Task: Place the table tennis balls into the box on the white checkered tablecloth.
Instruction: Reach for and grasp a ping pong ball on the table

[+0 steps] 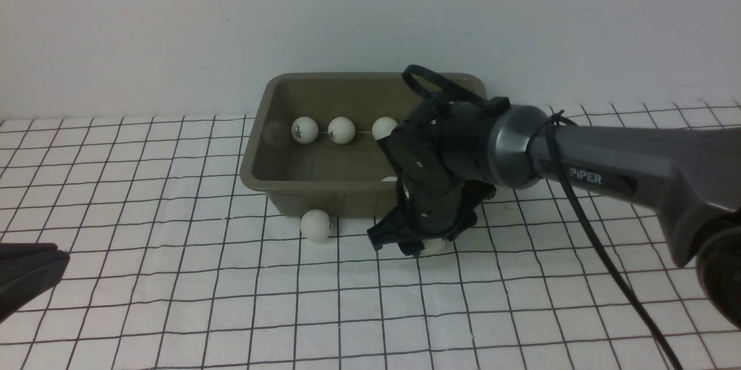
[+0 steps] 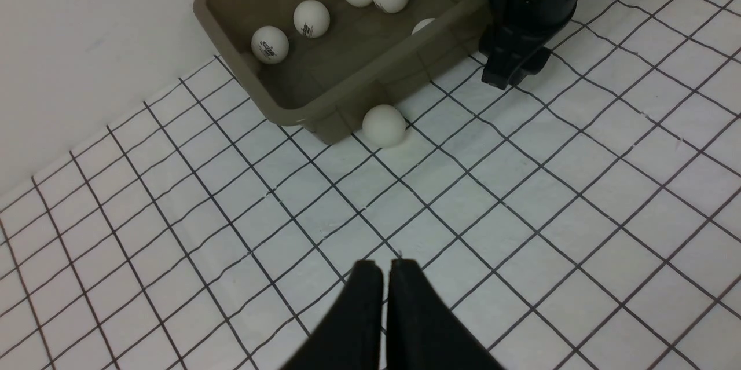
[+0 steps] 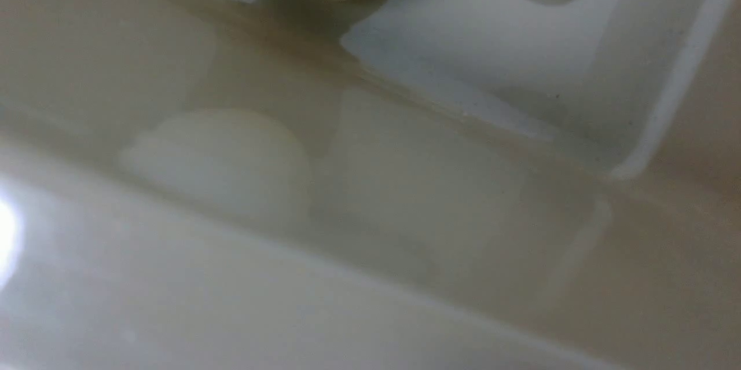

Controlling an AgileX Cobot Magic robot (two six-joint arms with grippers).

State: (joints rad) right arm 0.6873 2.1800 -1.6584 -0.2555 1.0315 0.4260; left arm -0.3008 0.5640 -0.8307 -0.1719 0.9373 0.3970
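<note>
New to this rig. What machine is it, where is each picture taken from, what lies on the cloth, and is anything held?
It is a two-armed robot. The front view looks forward from the robot's own side; the other two come from cameras on each wrist. On the checkered tablecloth stands an olive-grey box holding several table tennis balls; one ball lies outside, beside its near wall. The left gripper is shut and empty. The right gripper reaches down before the box; something white shows beneath it, but a grip cannot be confirmed. Its camera view is blurred.
</note>
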